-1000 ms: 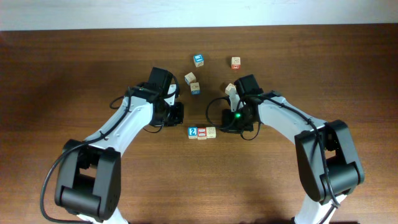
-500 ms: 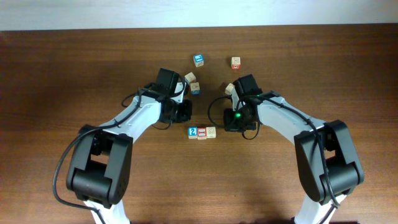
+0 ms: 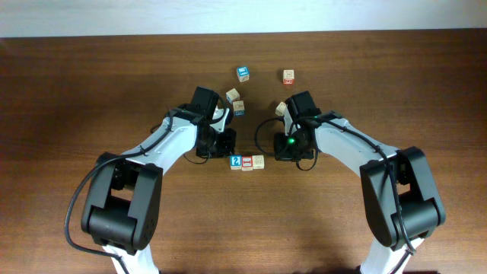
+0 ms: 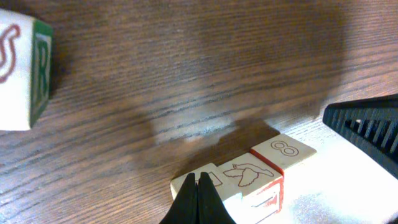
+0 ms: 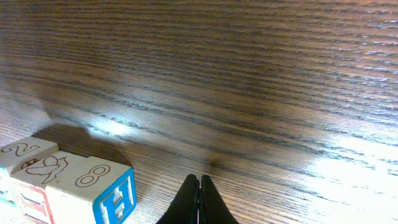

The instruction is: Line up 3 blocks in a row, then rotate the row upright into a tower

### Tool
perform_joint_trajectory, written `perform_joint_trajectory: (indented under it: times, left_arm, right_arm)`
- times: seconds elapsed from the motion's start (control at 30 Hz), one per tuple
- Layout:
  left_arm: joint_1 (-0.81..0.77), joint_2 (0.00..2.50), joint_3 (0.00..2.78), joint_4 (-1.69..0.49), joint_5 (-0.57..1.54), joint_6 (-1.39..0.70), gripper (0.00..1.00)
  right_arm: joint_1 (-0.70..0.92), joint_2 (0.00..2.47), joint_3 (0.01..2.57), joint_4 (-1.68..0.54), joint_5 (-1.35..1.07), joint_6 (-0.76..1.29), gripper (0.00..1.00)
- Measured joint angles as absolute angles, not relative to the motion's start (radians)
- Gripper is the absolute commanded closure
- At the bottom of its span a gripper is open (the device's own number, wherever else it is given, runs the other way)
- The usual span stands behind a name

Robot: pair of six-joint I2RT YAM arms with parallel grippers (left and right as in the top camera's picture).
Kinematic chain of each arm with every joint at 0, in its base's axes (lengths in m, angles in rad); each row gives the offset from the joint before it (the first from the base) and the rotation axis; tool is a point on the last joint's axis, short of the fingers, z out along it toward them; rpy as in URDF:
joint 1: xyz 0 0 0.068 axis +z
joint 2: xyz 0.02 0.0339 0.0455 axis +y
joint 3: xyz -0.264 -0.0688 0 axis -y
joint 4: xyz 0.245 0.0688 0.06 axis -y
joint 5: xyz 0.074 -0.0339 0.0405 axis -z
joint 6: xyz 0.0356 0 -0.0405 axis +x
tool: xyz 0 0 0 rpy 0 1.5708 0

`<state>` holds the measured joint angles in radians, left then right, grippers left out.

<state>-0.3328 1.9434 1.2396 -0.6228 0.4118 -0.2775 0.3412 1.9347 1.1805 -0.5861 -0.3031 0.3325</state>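
Note:
Three blocks lie in a touching row: blue-framed (image 3: pixel 236 161), red-framed (image 3: pixel 247 162), plain beige (image 3: pixel 259 161). My left gripper (image 3: pixel 227 149) is shut, its tips just above the row's left end. In the left wrist view the shut gripper (image 4: pixel 199 178) partly covers the end block (image 4: pixel 215 176), beside the bird block (image 4: pixel 249 174) and the "8" block (image 4: pixel 283 149). My right gripper (image 3: pixel 283 152) is shut and holds nothing. In the right wrist view it (image 5: pixel 199 180) is over bare wood, right of the "8" block (image 5: pixel 93 186).
Other cubes lie behind: a blue one (image 3: pixel 243 73), a red one (image 3: pixel 288 76), a beige one (image 3: pixel 233 95) next to another (image 3: pixel 239 108), and one (image 3: pixel 281 108) by the right arm. A green "R" cube (image 4: pixel 22 68) shows at left in the left wrist view.
My left arm has swung right and toward the row, bringing its shut gripper to the blue-framed block. The right arm and the blocks have not moved.

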Motion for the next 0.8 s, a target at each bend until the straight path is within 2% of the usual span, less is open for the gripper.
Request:
perform_joint_trajectory:
  times: [0.8]
  left_arm:
    - [-0.360, 1.943, 1.240, -0.617, 0.439, -0.262, 1.00]
  right_arm:
    - [0.341, 1.935, 1.180, -0.586, -0.303, 0.332, 0.96]
